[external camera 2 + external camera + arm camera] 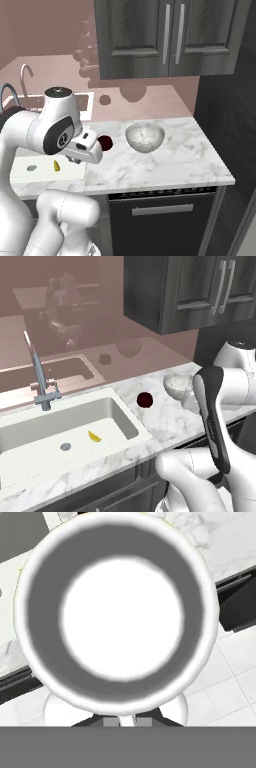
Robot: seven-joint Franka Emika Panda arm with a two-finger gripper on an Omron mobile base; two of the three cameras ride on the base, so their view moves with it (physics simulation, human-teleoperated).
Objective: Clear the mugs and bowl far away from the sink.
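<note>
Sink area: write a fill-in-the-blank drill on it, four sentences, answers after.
1. In both base views the bowl stands on the counter to the ___ of the sink.
2. The small piece lying in the sink is ___.
3. The round thing between sink and bowl is dark ___.
4. The mug gripped by the end effector has nothing in it: it is ___.

Answers: right; yellow; red; empty
</note>
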